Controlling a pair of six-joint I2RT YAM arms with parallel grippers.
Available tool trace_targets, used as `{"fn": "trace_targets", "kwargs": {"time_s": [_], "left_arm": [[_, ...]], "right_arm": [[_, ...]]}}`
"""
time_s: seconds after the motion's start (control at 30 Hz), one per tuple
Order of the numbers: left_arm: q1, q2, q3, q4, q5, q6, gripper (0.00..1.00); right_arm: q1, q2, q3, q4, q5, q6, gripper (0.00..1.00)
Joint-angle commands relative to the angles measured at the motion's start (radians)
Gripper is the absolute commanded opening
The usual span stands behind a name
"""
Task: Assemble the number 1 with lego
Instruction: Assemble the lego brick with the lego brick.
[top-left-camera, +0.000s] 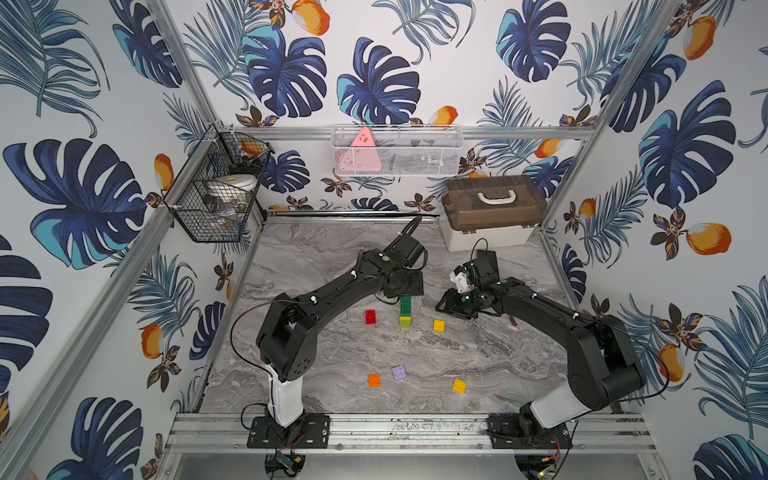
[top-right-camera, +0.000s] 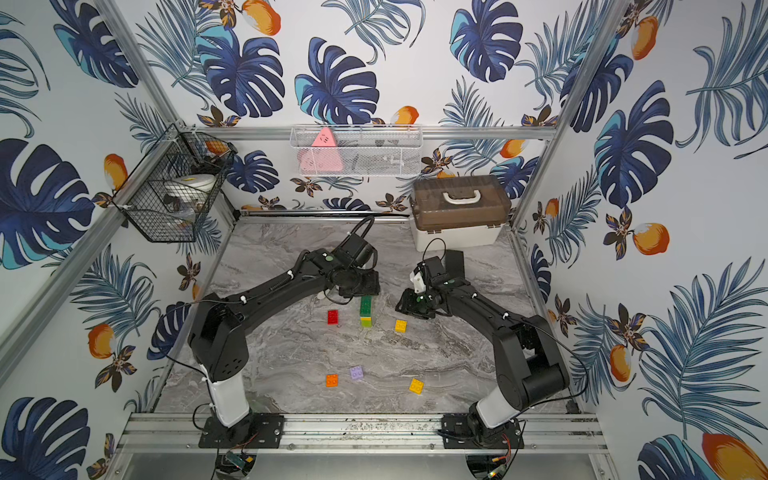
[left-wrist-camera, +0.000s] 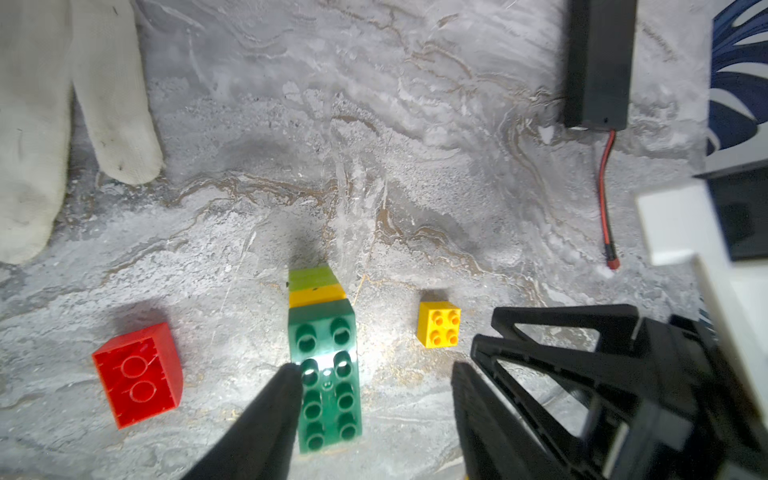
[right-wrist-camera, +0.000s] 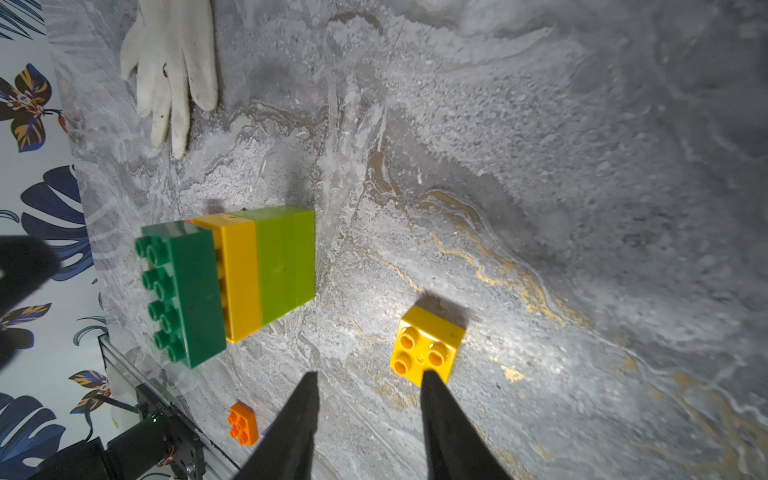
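Observation:
The lego stack (top-left-camera: 406, 311) (top-right-camera: 365, 311) stands mid-table with lime at the bottom, yellow in the middle and a dark green 2x4 on top. My left gripper (left-wrist-camera: 376, 374) hangs over the stack (left-wrist-camera: 324, 361), open; both fingers are above the green brick, clear of it. My right gripper (right-wrist-camera: 370, 376) is open and holds nothing, to the right of the stack (right-wrist-camera: 224, 282). A yellow 2x2 brick (right-wrist-camera: 428, 345) (top-left-camera: 439, 326) lies at one of its fingertips. Loose on the table are a red brick (top-left-camera: 370, 316) (left-wrist-camera: 139, 374), an orange brick (top-left-camera: 374, 380), a lilac brick (top-left-camera: 399, 372) and another yellow brick (top-left-camera: 459, 386).
A white knitted glove (left-wrist-camera: 62, 124) (right-wrist-camera: 170, 70) lies flat beyond the stack. A black battery pack with a red wire (left-wrist-camera: 598, 62) rests on the marble. A brown-lidded box (top-left-camera: 492, 212) stands at the back right. A black wire basket (top-left-camera: 216, 195) and a white mesh basket (top-left-camera: 397, 151) hang on the walls.

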Motion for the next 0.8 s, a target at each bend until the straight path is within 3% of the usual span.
{"fn": "trace_targets", "kwargs": {"time_s": [0.0, 0.13, 0.23, 0.4, 0.6, 0.77], "left_arm": [[0.017, -0.082, -0.074, 0.001, -0.005, -0.007, 0.61], [0.103, -0.259, -0.292, 0.023, -0.022, 0.001, 0.55], [0.169, -0.363, -0.435, 0.033, -0.034, 0.039, 0.48], [0.206, -0.453, -0.602, 0.082, -0.050, 0.084, 0.46], [0.234, -0.484, -0.711, 0.184, 0.014, 0.115, 0.45], [0.254, -0.487, -0.738, 0.206, 0.033, 0.143, 0.44]], "right_arm": [[0.021, -0.021, 0.030, -0.063, 0.052, -0.032, 0.46], [0.106, -0.047, 0.105, -0.124, 0.150, -0.041, 0.60], [0.225, -0.026, 0.203, -0.191, 0.291, -0.015, 0.61], [0.342, 0.070, 0.340, -0.301, 0.467, 0.087, 0.64], [0.415, 0.200, 0.492, -0.383, 0.536, 0.167, 0.67], [0.432, 0.284, 0.581, -0.427, 0.556, 0.209, 0.62]]}}
